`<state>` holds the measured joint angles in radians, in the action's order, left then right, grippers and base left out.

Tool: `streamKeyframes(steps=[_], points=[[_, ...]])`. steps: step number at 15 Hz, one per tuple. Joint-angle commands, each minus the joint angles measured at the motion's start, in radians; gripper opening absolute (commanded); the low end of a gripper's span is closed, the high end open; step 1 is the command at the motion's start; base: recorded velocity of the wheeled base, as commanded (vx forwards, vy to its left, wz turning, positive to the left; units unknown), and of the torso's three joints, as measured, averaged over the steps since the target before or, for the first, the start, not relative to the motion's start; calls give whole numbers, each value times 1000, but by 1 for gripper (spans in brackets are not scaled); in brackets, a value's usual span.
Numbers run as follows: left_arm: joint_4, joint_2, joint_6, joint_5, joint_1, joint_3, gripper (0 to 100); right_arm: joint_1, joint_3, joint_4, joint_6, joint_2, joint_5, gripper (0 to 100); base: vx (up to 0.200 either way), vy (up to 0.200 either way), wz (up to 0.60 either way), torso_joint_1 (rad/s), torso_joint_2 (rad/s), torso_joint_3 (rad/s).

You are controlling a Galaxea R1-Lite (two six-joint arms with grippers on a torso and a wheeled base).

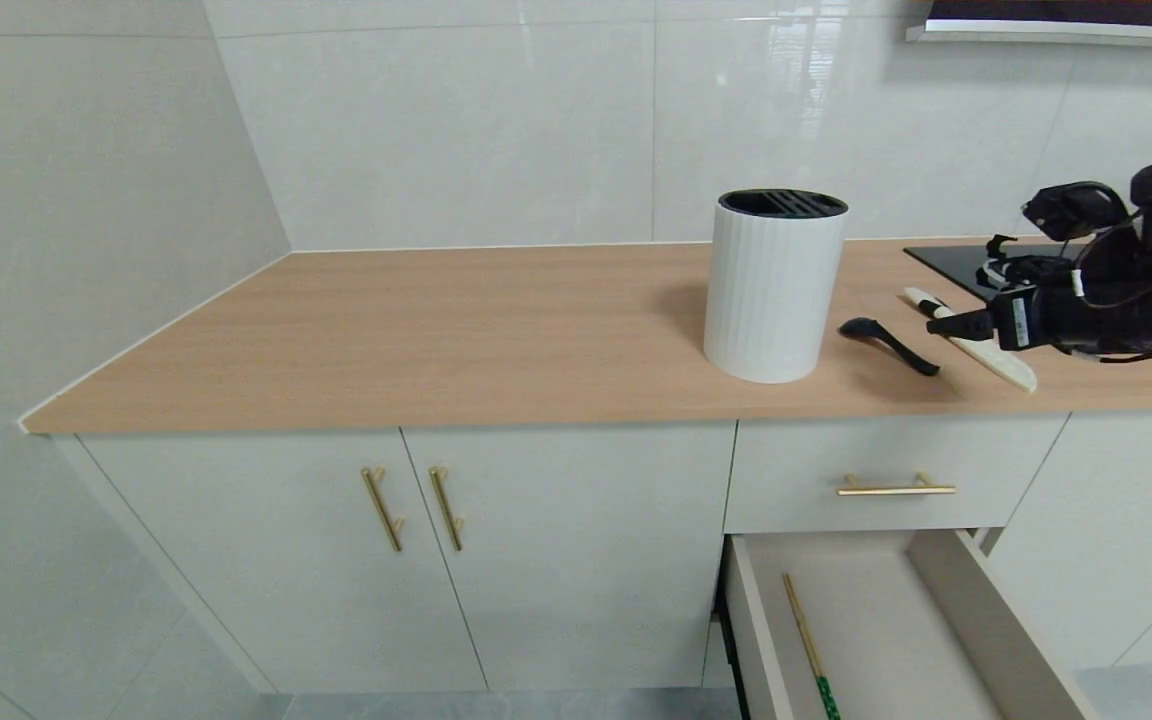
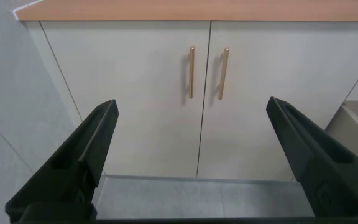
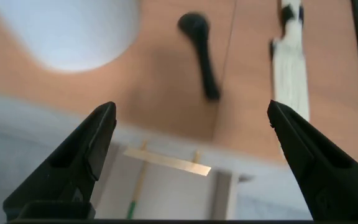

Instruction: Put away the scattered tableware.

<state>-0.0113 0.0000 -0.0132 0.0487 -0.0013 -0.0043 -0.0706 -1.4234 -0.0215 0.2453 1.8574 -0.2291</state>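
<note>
The right gripper, jaws wide apart, hovers at the counter's front edge. The black spoon lies just beside it at eight o'clock (axis ten-to-four, handle nearer), with seemingly a white knife alongside.

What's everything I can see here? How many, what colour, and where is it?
Ribbed cylindrical holder: one, white, black slotted top, on wooden countertop.
Long-handled spoon: one, black, right of holder.
Knife-like utensil: one, white, beside spoon.
Wooden chopsticks: count unclear, green-tipped, in open white drawer.
Flat cooktop: one, black, countertop's far right.
Cabinet doors: two, white, gold handles, below countertop.
Left gripper: one, black, facing the doors.
Right gripper: one, black, above the white utensil.
</note>
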Motion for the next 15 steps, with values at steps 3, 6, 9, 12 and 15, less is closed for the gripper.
streamKeyframes(steps=[3, 6, 9, 12, 15], points=[[1, 0, -1, 0, 0, 0, 100, -6, -264, 121, 43, 290, -15, 100, 0, 0, 0, 0, 0, 0], [-1, 0, -1, 0, 0, 0, 100, -6, -284, 120, 48, 315, -35, 100, 0, 0, 0, 0, 0, 0], [-1, 0, -1, 0, 0, 0, 100, -6, -330, 117, 42, 350, -73, 100, 0, 0, 0, 0, 0, 0], [-1, 0, 1, 0, 0, 0, 100, -5, -376, 117, 42, 398, -84, 100, 0, 0, 0, 0, 0, 0], [-1, 0, 1, 0, 0, 0, 100, -6, -396, 118, 37, 411, -91, 100, 0, 0, 0, 0, 0, 0]])
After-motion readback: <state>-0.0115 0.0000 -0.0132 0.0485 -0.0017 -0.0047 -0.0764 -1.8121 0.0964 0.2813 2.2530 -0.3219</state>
